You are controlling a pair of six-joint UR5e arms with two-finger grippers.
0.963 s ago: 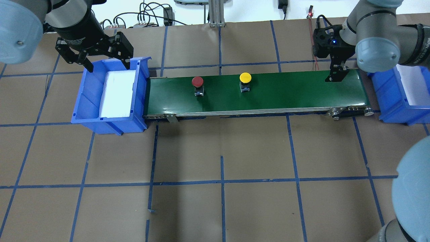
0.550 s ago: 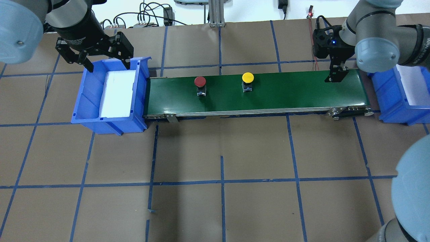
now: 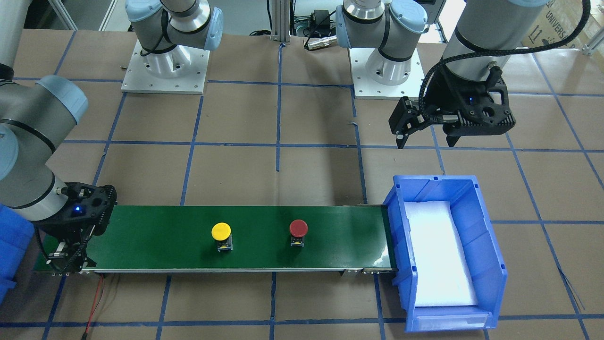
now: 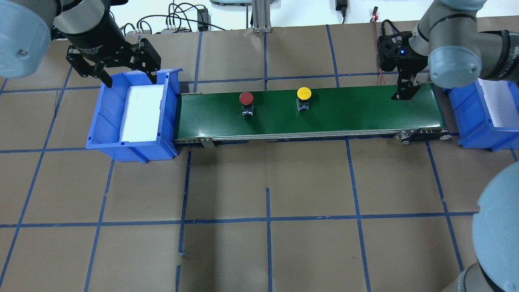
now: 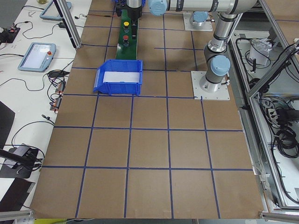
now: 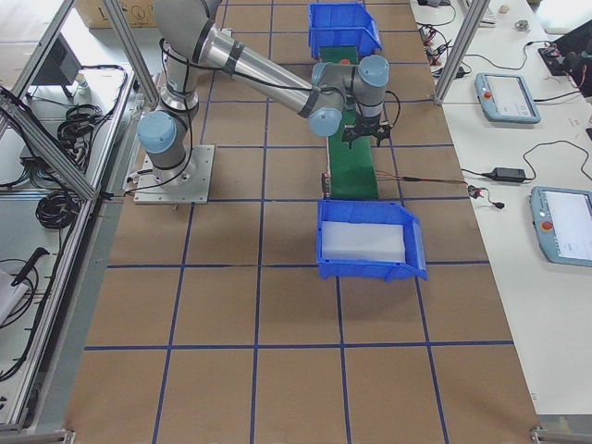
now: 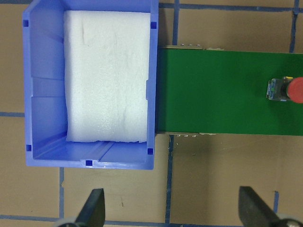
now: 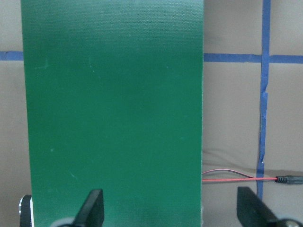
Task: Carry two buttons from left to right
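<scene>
Buttons: two, both on the green belt (image 4: pixel 357 109), neither in a gripper. Nearer the left blue bin (image 4: pixel 106 121) sat the red button (image 4: pixel 246 98). Approx. mid-belt, well apart from it, sat the yellow button (image 4: pixel 304 93). The right blue bin (image 4: pixel 466 121) stood at the belt's other end, no button in it yet.

Handling (our judgement): small, rigid plastic, prob. light. Caps looked smooth and rounded, so likely slippery under pads. They were also wider than the black bodies, so top-heavy, and a sideways nudge could tip one. We reckoned the best hold was low, on the black body under the cap, fingers across opposite sides. 2nd choice: across the cap rim. Nothing looked fragile.

Orientation: both stood upright, long axis vertical, cap up, body down on the belt. Which way the body sides faced was too small to tell.

We noted the left gripper (image 4: pixel 131 82) spread wide w/ nothing between its fingers, hanging over the far rim of the left bin, off the belt. We noted the right gripper (image 8: pixel 170 205) likewise wide apart and empty, over the belt's right end, well apart from the yellow button. Bins and belt all sat on the desk (image 4: pixel 284 182).
</scene>
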